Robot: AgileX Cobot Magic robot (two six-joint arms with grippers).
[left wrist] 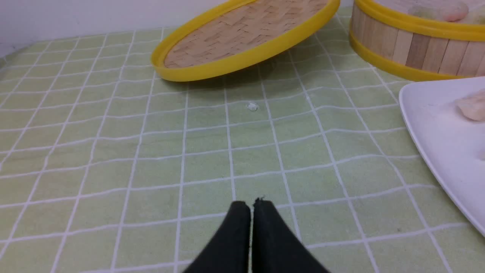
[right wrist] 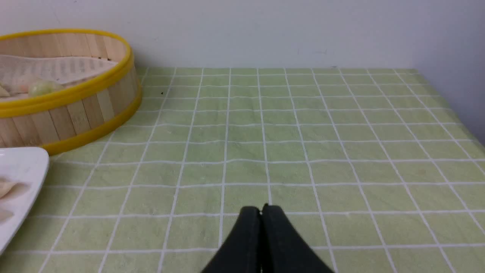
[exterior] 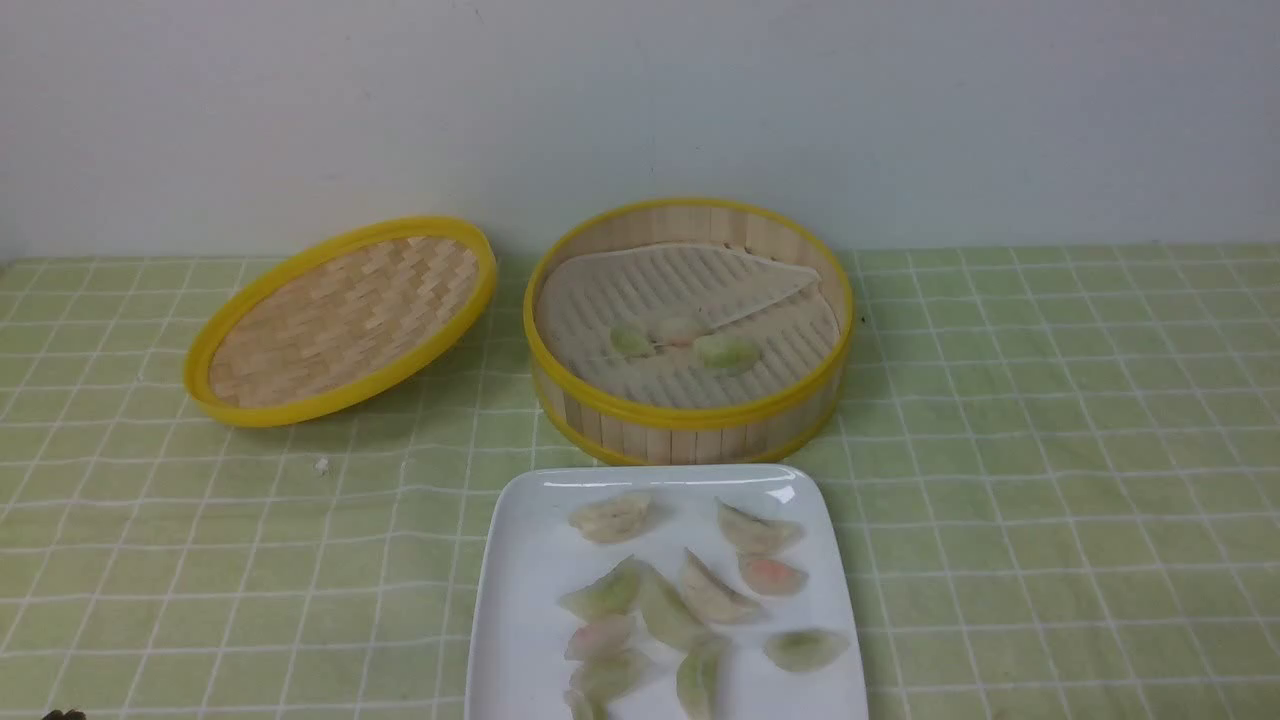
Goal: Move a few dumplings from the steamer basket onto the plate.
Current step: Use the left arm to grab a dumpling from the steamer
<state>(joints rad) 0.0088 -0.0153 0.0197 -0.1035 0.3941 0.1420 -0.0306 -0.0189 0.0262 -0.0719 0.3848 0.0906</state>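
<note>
On our left, the left gripper (left wrist: pixel 251 204) hangs low over the green checked tablecloth (exterior: pixel 1050 450), its black jaws pressed together with nothing between them. Beyond it we see the yellow-rimmed lid (exterior: pixel 340 320), lying tilted on the cloth with its woven face showing. Just right of the lid stands the steamer basket (exterior: pixel 690 425), uncovered. On its pale ribbed liner (exterior: pixel 700 285) lie three dumplings (exterior: pixel 725 350), two greenish and one pinkish, close together near the middle. In front of the basket, just beside its wall, sits the white plate (exterior: pixel 520 560), which carries about ten more dumplings scattered across it. On our right, the right gripper (right wrist: pixel 261 208) is likewise clenched and empty above the cloth.
</note>
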